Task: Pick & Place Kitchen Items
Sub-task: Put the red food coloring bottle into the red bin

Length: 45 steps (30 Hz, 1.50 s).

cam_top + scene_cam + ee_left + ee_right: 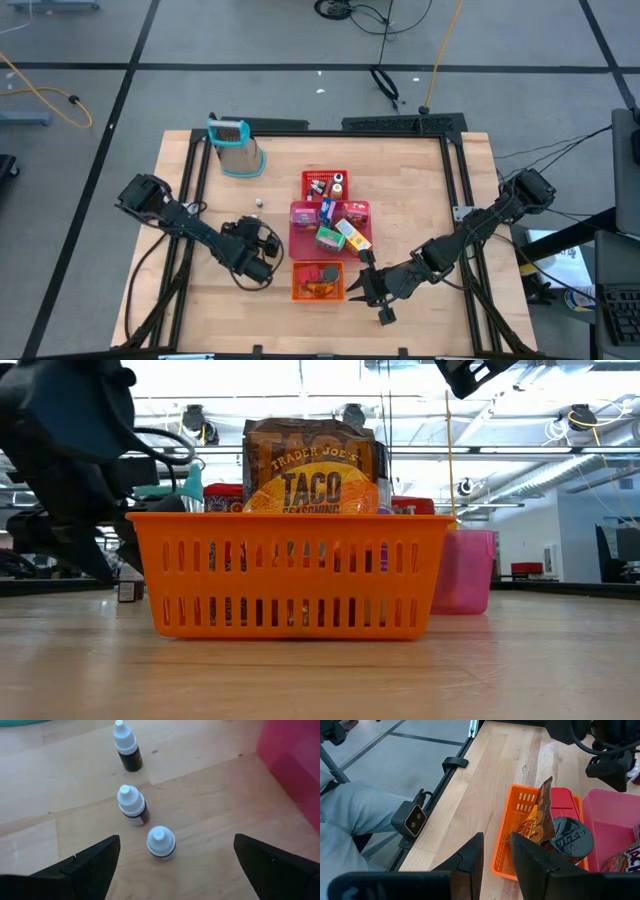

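Observation:
Three small dark dropper bottles with white caps stand on the wood in the left wrist view. The nearest bottle (161,842) stands between the tips of my open left gripper (176,840), untouched; the others (132,805) (126,746) stand beyond it. My left gripper (256,250) is left of the trays. The orange basket (515,827) holds a taco seasoning packet (540,817), a red block (565,802) and a dark-lidded jar (571,837). My right gripper (496,852) hangs just right of the basket (318,280), slightly open and holding nothing.
A pink tray (330,225) of food boxes sits beyond the basket, a red tray (325,185) beyond that. The metal grater with teal handle (236,147) stands far left. A person's jeans-clad leg (350,820) shows past the table's near edge. Bare wood lies right of the trays.

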Each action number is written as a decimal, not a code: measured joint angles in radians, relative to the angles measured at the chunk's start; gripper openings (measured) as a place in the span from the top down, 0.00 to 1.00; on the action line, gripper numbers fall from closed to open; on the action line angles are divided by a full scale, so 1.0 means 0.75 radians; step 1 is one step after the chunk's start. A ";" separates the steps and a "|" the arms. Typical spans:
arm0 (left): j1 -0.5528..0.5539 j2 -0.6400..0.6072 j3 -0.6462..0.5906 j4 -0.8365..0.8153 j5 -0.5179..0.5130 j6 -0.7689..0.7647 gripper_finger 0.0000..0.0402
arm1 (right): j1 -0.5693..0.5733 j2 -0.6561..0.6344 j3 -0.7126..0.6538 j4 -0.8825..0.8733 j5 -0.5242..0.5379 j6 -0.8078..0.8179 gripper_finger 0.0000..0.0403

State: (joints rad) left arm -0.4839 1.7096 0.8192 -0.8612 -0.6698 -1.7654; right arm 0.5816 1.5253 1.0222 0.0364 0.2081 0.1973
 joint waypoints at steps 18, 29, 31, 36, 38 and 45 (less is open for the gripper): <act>0.027 0.000 0.000 0.000 0.020 0.042 0.48 | 0.000 0.000 0.000 0.000 0.000 0.000 0.78; 0.026 0.000 0.002 0.001 0.033 0.072 0.87 | -0.001 0.000 0.000 0.000 -0.001 0.000 0.78; 0.021 0.000 0.002 0.002 0.034 0.088 0.90 | -0.001 0.000 0.000 0.000 0.000 0.000 0.78; 0.014 0.000 0.002 0.001 0.038 0.092 0.90 | -0.001 0.000 0.000 0.000 0.000 0.000 0.78; 0.014 0.000 0.002 0.002 0.044 0.092 0.89 | -0.001 0.000 0.000 0.000 -0.001 0.000 0.78; -0.023 0.000 0.046 0.002 0.067 0.127 0.90 | -0.001 0.000 0.000 0.000 -0.001 0.000 0.78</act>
State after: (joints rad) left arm -0.5015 1.7097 0.8540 -0.8600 -0.6195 -1.6700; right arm 0.5812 1.5253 1.0224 0.0362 0.2077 0.1974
